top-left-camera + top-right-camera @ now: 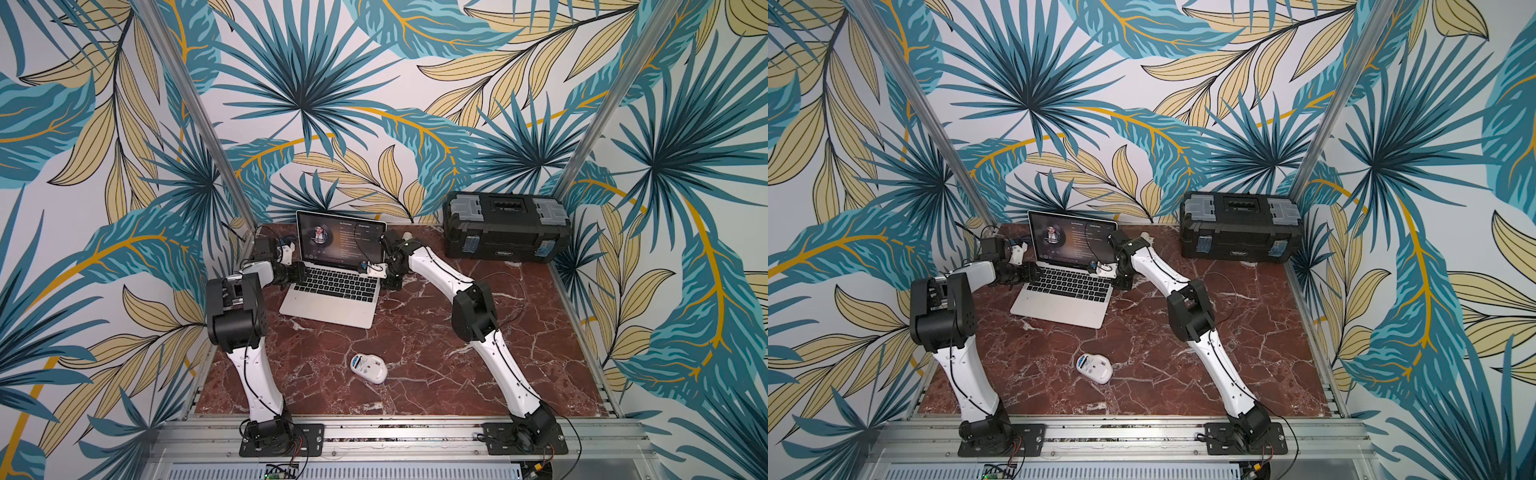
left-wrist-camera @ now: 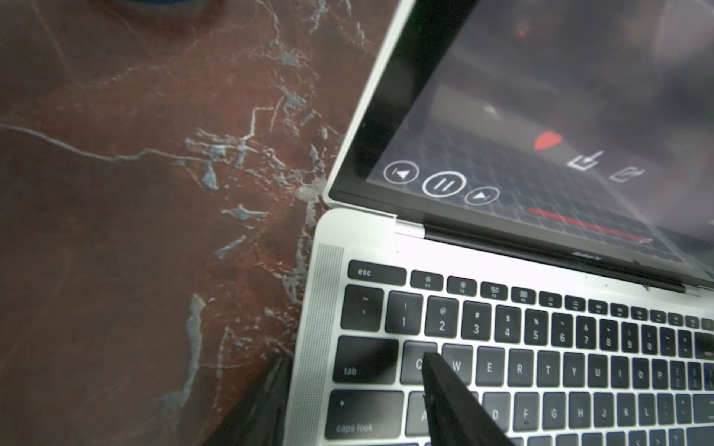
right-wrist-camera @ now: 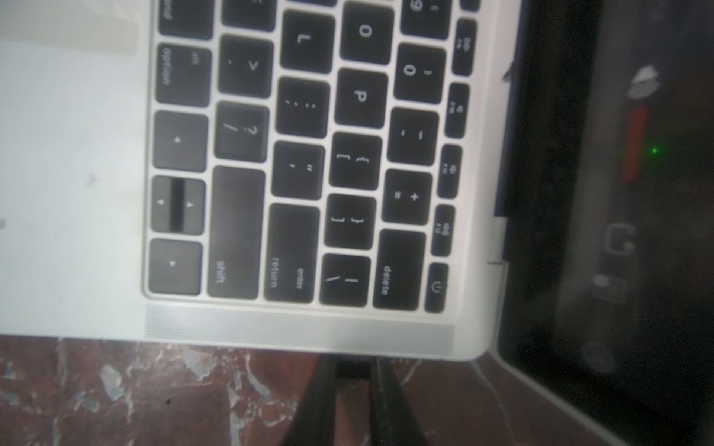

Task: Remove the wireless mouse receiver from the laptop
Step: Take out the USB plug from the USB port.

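Silver laptop x1, blk receiver x1

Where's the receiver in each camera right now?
Both top views: hidden behind the right gripper at the laptop's right edge.
Left wrist: not in view.
Right wrist: small black receiver between the fingers, against the laptop's edge.
Shared landmark: the black keyboard.

Robot lab cell: aluminium frame, leaf-print wall panels, marble-look tabletop, bolted arm bases
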Motion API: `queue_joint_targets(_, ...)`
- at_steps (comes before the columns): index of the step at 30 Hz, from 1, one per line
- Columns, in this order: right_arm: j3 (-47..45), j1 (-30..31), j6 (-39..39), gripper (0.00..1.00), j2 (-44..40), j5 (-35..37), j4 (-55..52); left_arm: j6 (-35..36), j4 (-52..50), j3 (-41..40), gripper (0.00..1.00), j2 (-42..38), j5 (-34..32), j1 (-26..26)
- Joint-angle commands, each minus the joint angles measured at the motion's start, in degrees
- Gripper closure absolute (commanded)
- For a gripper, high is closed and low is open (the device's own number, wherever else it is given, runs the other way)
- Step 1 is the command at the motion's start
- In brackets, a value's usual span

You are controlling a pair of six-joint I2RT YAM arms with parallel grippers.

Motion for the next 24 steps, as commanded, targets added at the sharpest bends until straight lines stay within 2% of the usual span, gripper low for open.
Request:
queue_joint_targets(1, -2.51, 0.91, -1.68, 0.94, 0.27, -2.68, 1.88, -0.26, -6.78, -0.04, 0.38, -0.45, 11.73, -2.98)
queue_joint_targets(6, -4.4, 0.65, -1.13, 1.0, -0.82, -2.32, 1.92, -0.47, -6.41, 0.04, 0.28, -1.36, 11.7, -2.15)
queue_joint_targets(10, -7.01, 0.38, -1.36, 1.0, -2.32, -2.19, 2.5, -0.3, -7.0, 0.03, 0.23, -1.59, 11.57, -1.36)
queue_joint_targets(24, -19.23, -1.1, -2.88, 1.0, -10.45, -1.59, 5.83, -1.17, -3.3, -5.72, 0.24, -6.85, 8.89, 1.28)
